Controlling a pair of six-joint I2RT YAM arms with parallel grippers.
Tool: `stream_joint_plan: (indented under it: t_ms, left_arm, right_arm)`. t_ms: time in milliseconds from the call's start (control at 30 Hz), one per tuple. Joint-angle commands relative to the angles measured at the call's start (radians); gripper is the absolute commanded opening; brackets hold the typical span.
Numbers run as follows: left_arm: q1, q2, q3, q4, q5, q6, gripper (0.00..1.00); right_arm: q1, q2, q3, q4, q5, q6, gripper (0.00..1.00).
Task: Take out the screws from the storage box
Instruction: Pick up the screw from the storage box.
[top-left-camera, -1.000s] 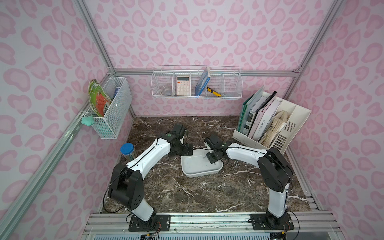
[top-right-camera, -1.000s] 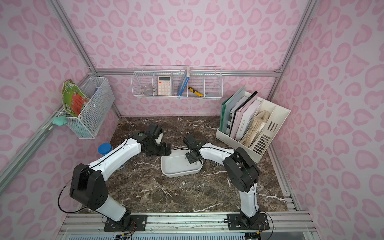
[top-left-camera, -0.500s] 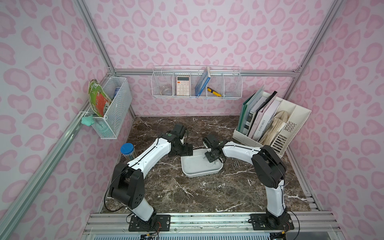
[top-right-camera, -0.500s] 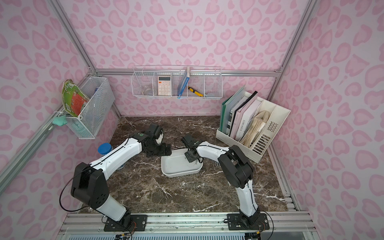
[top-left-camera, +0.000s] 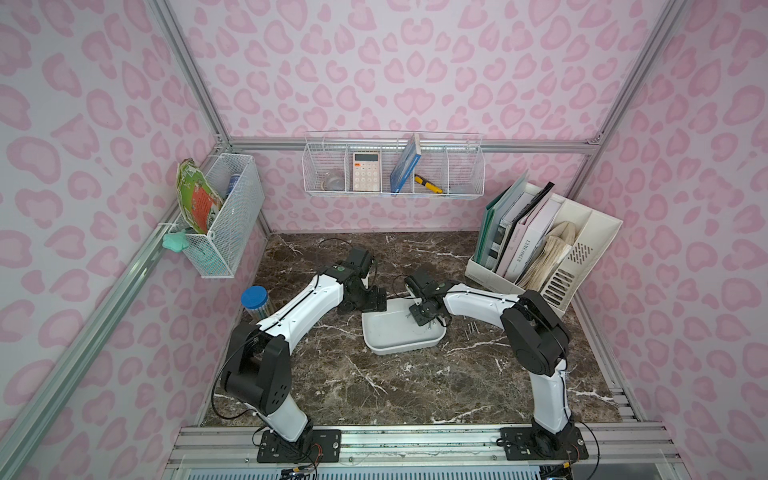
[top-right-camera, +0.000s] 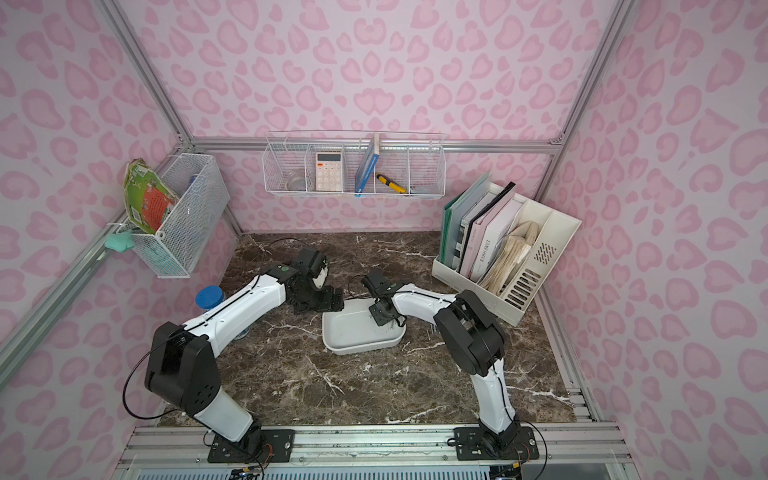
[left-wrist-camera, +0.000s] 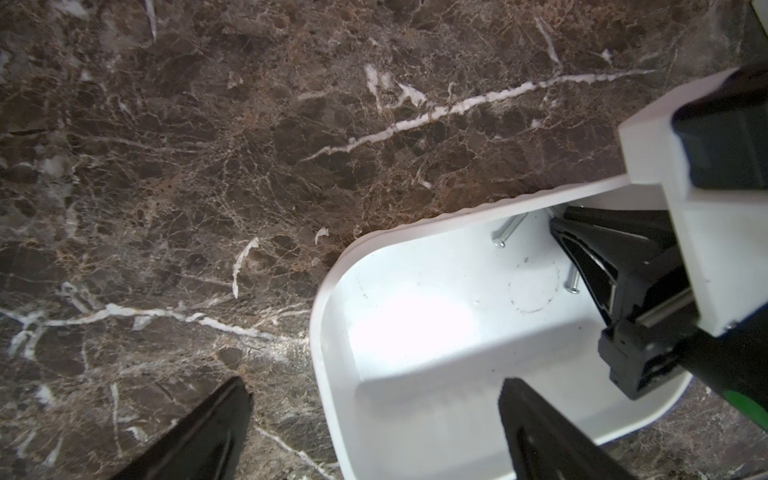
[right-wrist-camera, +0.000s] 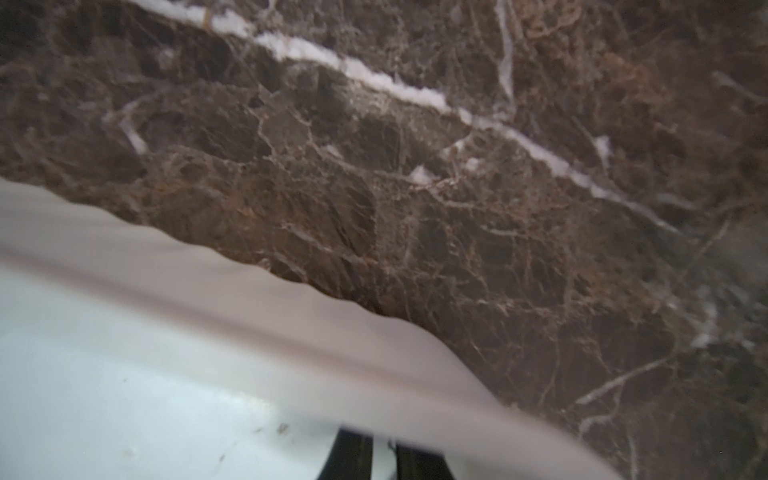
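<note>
Since a second ago the right arm's elbow has swung slightly nearer the storage box (top-left-camera: 390, 336) and the right pincer (top-left-camera: 419, 318) has narrowed; the left arm has not moved. The shallow white storage box sits on the dark marble counter (top-left-camera: 395, 395); the right pincer reaches down inside the box. In the right wrist view only the tips of its fingers (right-wrist-camera: 353, 457) show, cut off at the frame edge, a thin gap between them, with the box rim a blur; whether they pinch anything cannot be told. The left pincer (left-wrist-camera: 374, 436) is wide open, astride the box wall near a corner; one finger is over the box floor, one outside it. Two screws (left-wrist-camera: 509, 232) lie inside the box beside the right pincer, one partly hidden by it; several more screws (top-left-camera: 471, 330), tiny and hard to count, rest on the counter just outside the box, on the right arm's side.
</note>
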Motion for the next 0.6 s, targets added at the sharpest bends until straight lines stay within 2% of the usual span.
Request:
stream_joint_plan:
  t_ms: [0,333,567]
  left_arm:
    - [0.0,0.004,0.01,-0.016,0.005,0.013,0.98]
    - [0.0,0.006,0.013,-0.016,0.008,0.011,0.98]
    - [0.0,0.002,0.013,-0.016,0.006,0.011,0.98]
  right_arm:
    - [0.003,0.015,-0.013,-0.04,-0.059,0.022,0.15]
    - [0.002,0.051,-0.005,-0.061,-0.05,0.049,0.17]
    - [0.002,0.023,0.011,-0.065,-0.043,0.055,0.08]
